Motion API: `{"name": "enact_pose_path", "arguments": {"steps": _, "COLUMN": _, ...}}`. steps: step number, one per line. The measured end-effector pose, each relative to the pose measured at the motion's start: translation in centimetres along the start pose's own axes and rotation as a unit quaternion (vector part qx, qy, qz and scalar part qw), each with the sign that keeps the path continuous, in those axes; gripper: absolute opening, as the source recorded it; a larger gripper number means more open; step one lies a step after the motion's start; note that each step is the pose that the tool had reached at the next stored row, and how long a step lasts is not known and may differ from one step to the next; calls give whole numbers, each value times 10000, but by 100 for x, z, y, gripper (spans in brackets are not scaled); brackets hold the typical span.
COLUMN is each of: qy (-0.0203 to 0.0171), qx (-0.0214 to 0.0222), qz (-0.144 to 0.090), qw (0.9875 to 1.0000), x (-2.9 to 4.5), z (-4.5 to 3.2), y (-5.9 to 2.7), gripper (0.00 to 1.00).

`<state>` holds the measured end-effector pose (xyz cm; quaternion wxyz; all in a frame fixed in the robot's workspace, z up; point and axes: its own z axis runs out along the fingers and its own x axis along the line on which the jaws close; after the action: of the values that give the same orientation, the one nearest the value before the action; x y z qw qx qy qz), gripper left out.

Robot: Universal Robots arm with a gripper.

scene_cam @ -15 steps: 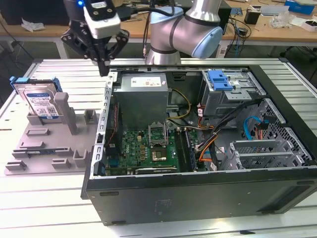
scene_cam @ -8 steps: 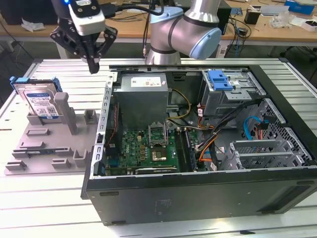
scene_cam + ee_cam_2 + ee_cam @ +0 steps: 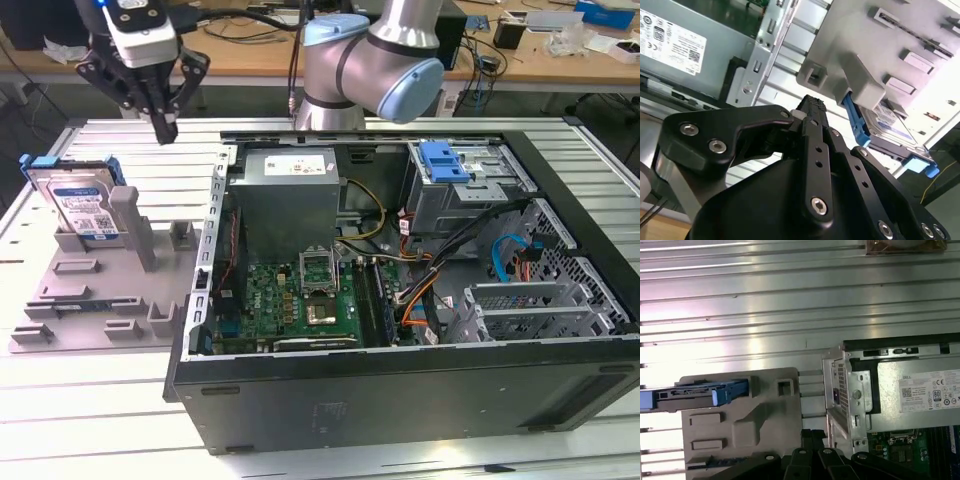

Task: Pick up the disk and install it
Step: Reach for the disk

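In the exterior view my pincer [image 3: 163, 130] hangs closed and empty near the standing disk [image 3: 85, 205] — the first wrist view shows me the disk [image 3: 695, 392] edge-on.

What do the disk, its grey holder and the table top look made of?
The disk: silver body, seemingly metal, with a paper label. Its blue carrier frame looks like moulded plastic. The grey holder: matte and uniform, likely plastic. The table top: slotted and reflective, probably aluminium.

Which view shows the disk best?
The exterior view: the disk stands in the grey fixture, label visible. The first wrist view shows the disk edge-on; the second wrist view shows the disk partly behind the fixture.
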<state>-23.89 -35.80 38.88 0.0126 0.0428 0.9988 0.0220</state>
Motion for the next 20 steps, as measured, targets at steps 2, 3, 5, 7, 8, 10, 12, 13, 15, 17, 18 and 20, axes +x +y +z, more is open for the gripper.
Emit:
{"name": "enact_pose_path", "arguments": {"steps": 2, "qy": 0, "qx": 1, "qz": 17, "qw": 10000, "x": 67, "z": 11, "y": 9, "gripper": 11}}
{"name": "enact_pose_path", "arguments": {"steps": 3, "qy": -1, "qx": 1, "qz": 29, "qw": 10000, "x": 123, "z": 18, "y": 16, "gripper": 11}}
{"name": "enact_pose_path", "arguments": {"steps": 5, "qy": -2, "qx": 2, "qz": 35, "qw": 10000, "x": 234, "z": 24, "y": 32, "gripper": 11}}
{"name": "enact_pose_path", "arguments": {"steps": 7, "qy": -2, "qx": 3, "qz": 37, "qw": 10000, "x": 309, "z": 26, "y": 44, "gripper": 11}}
{"name": "enact_pose_path", "arguments": {"steps": 8, "qy": -2, "qx": 3, "qz": 38, "qw": 10000, "x": 353, "z": 28, "y": 51, "gripper": 11}}
{"name": "enact_pose_path", "arguments": {"steps": 10, "qy": -2, "qx": 3, "qz": 40, "qw": 10000, "x": 429, "z": 29, "y": 65, "gripper": 11}}
{"name": "enact_pose_path", "arguments": {"steps": 12, "qy": -2, "qx": 3, "qz": 43, "qw": 10000, "x": 516, "z": 30, "y": 81, "gripper": 11}}
{"name": "enact_pose_path", "arguments": {"steps": 13, "qy": -2, "qx": 3, "qz": 44, "qw": 10000, "x": 547, "z": 31, "y": 87, "gripper": 11}}
{"name": "enact_pose_path", "arguments": {"steps": 15, "qy": -2, "qx": 4, "qz": 47, "qw": 10000, "x": 619, "z": 31, "y": 102, "gripper": 11}}
{"name": "enact_pose_path", "arguments": {"steps": 17, "qy": -2, "qx": 4, "qz": 51, "qw": 10000, "x": 693, "z": 32, "y": 117, "gripper": 11}}
{"name": "enact_pose_path", "arguments": {"steps": 18, "qy": -3, "qx": 3, "qz": 54, "qw": 10000, "x": 762, "z": 33, "y": 131, "gripper": 11}}
{"name": "enact_pose_path", "arguments": {"steps": 20, "qy": -3, "qx": 4, "qz": 59, "qw": 10000, "x": 857, "z": 34, "y": 150, "gripper": 11}}
